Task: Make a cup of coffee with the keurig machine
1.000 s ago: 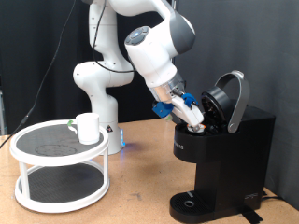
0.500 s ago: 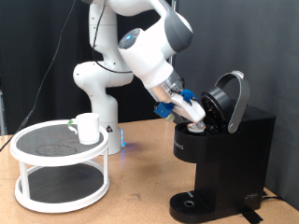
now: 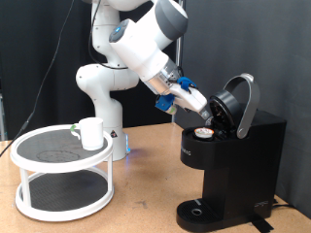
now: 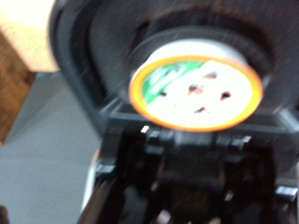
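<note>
Keurig machine [image 3: 228, 155] stands on the worktop [image 3: 136, 209] with its lid raised and a pod [image 4: 195, 90] seated in the chamber. Just beside the opening hangs the gripper [image 3: 206, 113]; whether it is released or clenched cannot be told. White cup [image 3: 91, 133] sits on the round rack [image 3: 62, 170], well apart.

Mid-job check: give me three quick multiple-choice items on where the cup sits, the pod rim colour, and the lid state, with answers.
1. Where is the cup?
A. on the round white rack
B. on the machine's drip base
C. in the claw

2. What colour is the rim of the pod?
A. blue
B. orange
C. black

3. The lid of the keurig machine is:
A. shut
B. removed
C. open

Answers: 1 A, the cup stands on the rack's top shelf; 2 B, the wrist view shows an orange ring; 3 C, the lid is tilted up beside the claw.
</note>
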